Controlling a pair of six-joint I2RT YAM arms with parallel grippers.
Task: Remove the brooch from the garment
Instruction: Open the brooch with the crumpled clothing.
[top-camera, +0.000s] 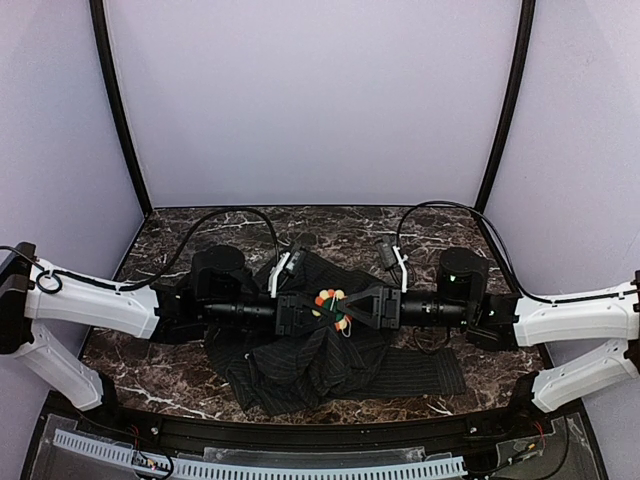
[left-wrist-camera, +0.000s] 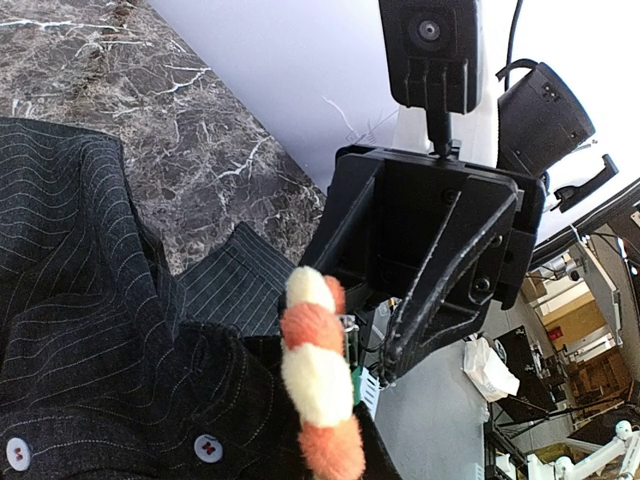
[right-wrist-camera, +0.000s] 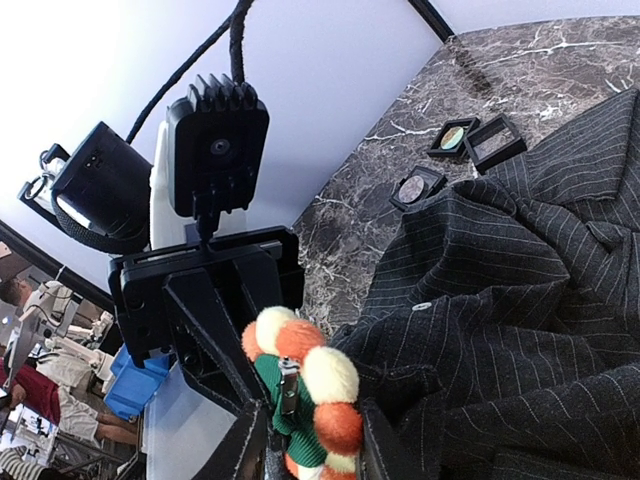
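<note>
Marble table (top-camera: 330, 230) stretches behind the garment (top-camera: 290, 365) and brooch (top-camera: 330, 303).

no readable text, labels, brand names, numbers or signs in any view

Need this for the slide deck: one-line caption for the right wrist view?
Right gripper pinches the bead-ringed brooch beside the dark pinstriped garment on a marble tabletop.

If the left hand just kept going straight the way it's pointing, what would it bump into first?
The brooch, directly ahead of the left hand, with the right hand facing it just beyond. Whether the left hand already touches it is unclear.
</note>
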